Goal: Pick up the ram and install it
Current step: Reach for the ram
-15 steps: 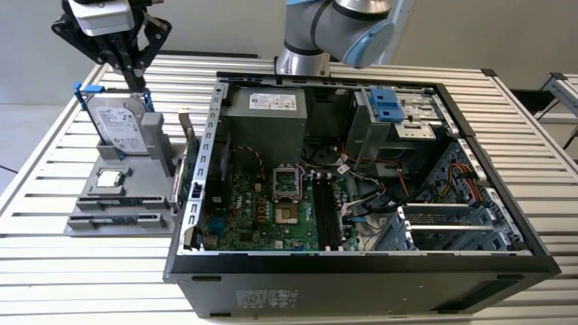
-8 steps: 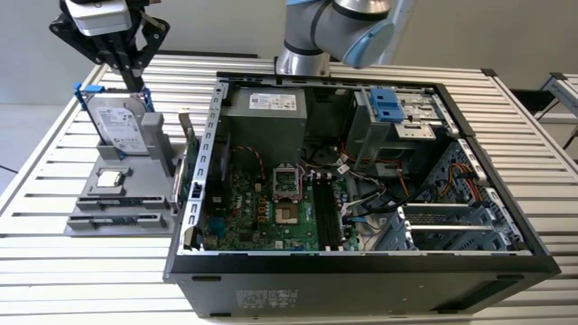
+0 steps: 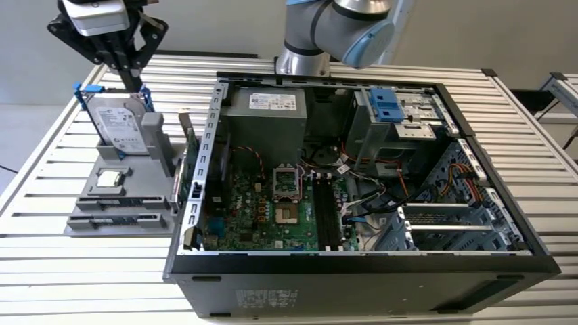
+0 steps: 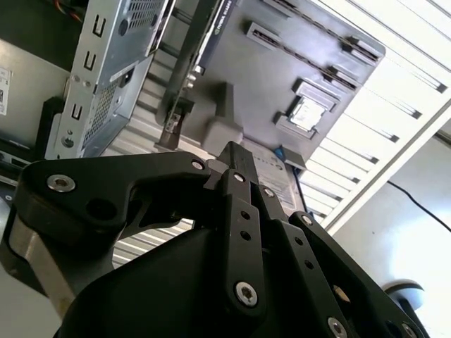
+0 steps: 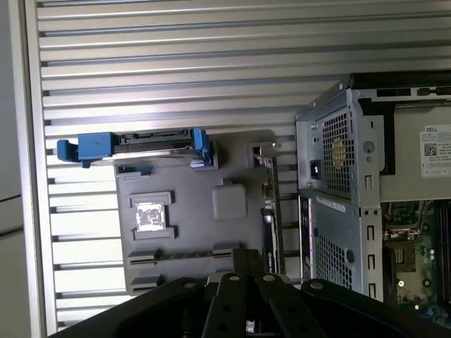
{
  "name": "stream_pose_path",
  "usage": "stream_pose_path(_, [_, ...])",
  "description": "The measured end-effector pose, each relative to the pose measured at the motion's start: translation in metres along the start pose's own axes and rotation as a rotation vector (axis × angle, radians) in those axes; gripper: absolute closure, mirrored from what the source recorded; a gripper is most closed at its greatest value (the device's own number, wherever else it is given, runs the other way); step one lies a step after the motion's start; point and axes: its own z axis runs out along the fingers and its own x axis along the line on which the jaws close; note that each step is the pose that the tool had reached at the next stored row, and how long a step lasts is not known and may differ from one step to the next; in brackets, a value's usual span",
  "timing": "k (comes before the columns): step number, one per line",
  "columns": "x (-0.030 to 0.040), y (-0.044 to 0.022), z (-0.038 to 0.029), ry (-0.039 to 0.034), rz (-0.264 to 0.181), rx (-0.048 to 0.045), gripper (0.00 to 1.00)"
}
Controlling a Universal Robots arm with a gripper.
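Ram, a long thin dark stick (image 3: 122, 202), lies crosswise to the exterior view in a grey slotted holder (image 3: 145, 181) beside a silver hard drive (image 3: 120, 125); the black gripper (image 3: 140, 87) is pinched together, empty.

The tall silver hard drive in its blue frame (image 3: 119, 125) stands at one end of the grey plastic parts holder (image 3: 118, 203), right under the black gripper (image 3: 137, 84), and blocks the way down there. Over the holder's low other end the air is open, so a gripper could come straight down. Along one side of the holder a thin card with a metal bracket (image 3: 187, 159) stands on edge, and the silver metal wall (image 3: 213, 135) of the open black computer case (image 3: 361, 271) is just past it.
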Motion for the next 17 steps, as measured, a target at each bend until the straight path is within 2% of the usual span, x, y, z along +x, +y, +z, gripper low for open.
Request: stream_pose_path(17, [0.0031, -0.0002, 0.0001, 0.0, 0.0, 0.0, 1.0])
